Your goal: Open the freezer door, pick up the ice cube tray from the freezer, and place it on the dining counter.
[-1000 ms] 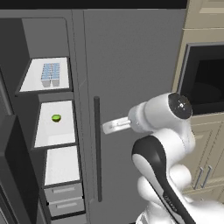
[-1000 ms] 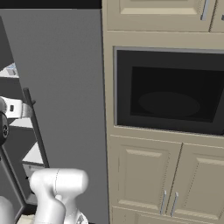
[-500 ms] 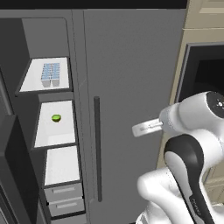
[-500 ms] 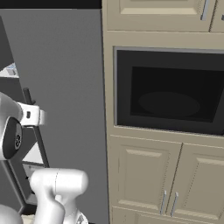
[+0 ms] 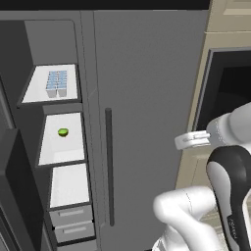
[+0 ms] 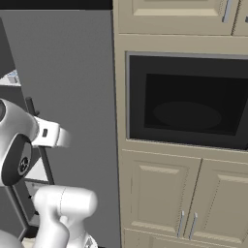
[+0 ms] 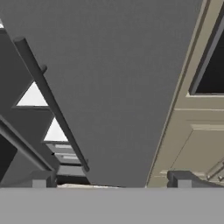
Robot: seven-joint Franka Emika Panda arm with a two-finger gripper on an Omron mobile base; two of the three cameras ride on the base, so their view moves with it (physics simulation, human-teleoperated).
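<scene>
Dark finger tips of the claw [image 7: 109,179] rise at the bottom of the hand view, set far apart with nothing between them: the claw is wide open and empty. It faces the wider plain grey door [image 7: 118,78], whose long dark bar handle [image 7: 50,103] runs slantwise across that view, well clear of the tips. To one side of the door in the hand view stands the beige cabinet [image 7: 183,135] with the dark oven window [image 7: 214,65].

From the left base view the white arm [image 5: 230,162] is bent in front of the beige cabinet, to the right of the plain door. Further left the freezer [image 5: 59,147] stands open, its white shelves and two grey drawers [image 5: 73,223] in sight. On the top shelf, toward its back right, lies the ice cube tray [image 5: 57,84], pale blue, well apart from the arm. On the shelf below sits a tiny green round item [image 5: 62,132]. At the far left edge, the freezer door [image 5: 14,196] is swung out as a dark slab.
</scene>
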